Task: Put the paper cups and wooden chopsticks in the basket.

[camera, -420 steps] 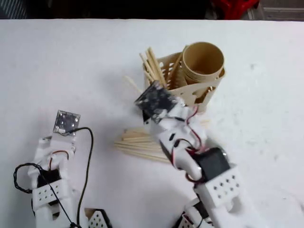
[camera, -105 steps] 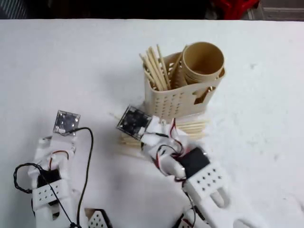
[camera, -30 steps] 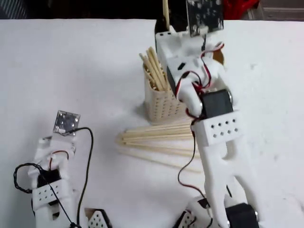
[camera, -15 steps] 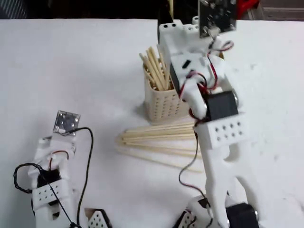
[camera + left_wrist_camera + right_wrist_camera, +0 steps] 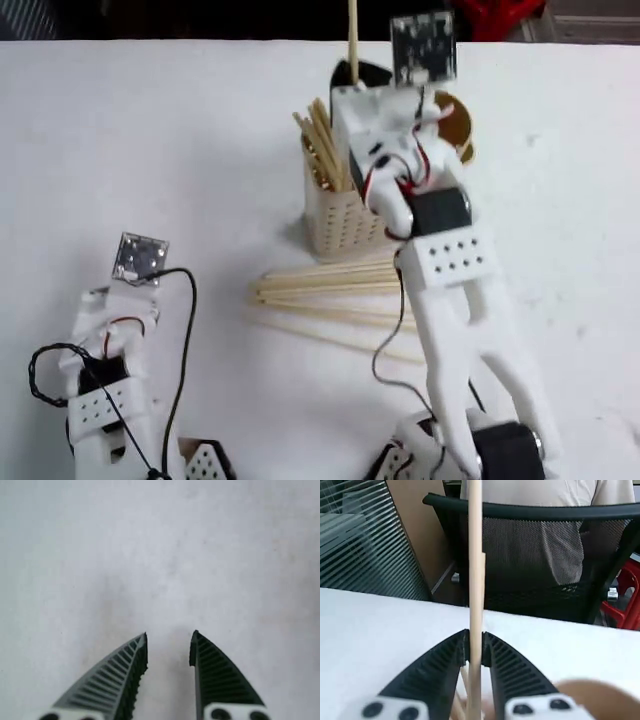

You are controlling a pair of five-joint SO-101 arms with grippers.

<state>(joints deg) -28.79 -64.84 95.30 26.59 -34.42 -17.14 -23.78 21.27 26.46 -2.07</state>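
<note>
Releasing too soon, right gripper [image 5: 475, 652], clamped on an upright chopstick [image 5: 475, 555] over the basket [image 5: 337, 220], cd drop it outside; left gripper [image 5: 169, 647] hangs agape.

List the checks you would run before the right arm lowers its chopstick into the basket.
1. Right end effector shut on held chopstick: ok.
2. Held chopstick upright: ok.
3. Its lower end over a free gap in the basket: cannot tell.
4. Basket standing upright: ok.
5. Loose chopsticks cleared: not ok, a pile lies beside the basket.
6. Left end effector away from basket: ok, open over the table.
</note>
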